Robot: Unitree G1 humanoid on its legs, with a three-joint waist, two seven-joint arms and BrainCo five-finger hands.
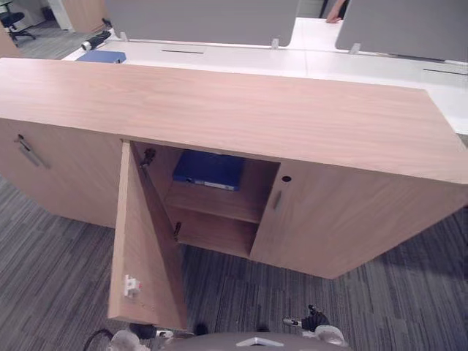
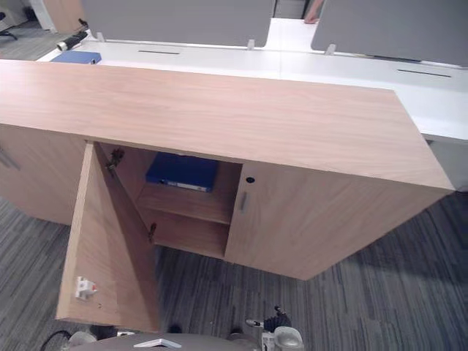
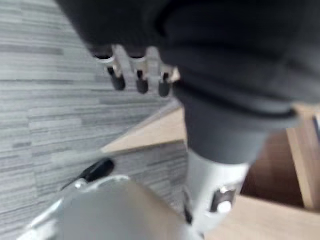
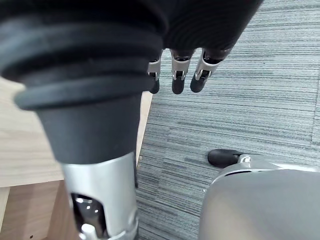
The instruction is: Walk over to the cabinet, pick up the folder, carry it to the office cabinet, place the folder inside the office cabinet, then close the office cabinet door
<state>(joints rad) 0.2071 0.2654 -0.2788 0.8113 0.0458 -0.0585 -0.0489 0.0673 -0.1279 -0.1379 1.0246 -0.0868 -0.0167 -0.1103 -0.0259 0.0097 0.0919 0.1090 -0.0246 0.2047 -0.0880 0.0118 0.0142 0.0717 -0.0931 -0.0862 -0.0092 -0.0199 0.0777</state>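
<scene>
A blue folder (image 1: 209, 170) lies flat on the upper shelf inside the wooden office cabinet (image 1: 241, 110). The cabinet's left door (image 1: 146, 241) stands wide open toward me, a white catch (image 1: 131, 285) on its inner face. My left hand (image 3: 141, 82) hangs beside me over the grey carpet, fingers relaxed and holding nothing. My right hand (image 4: 177, 82) hangs the same way on the other side, open and empty. The left hand is right by the edge of the open door; only the right hand is clear of it.
The cabinet's right door (image 1: 329, 219) is shut, with a small handle (image 1: 277, 199). Behind the cabinet is a white desk (image 1: 241, 58) with grey dividers; a second blue folder (image 1: 102, 56) lies at its far left. A person's hand (image 1: 336, 11) rests at the back.
</scene>
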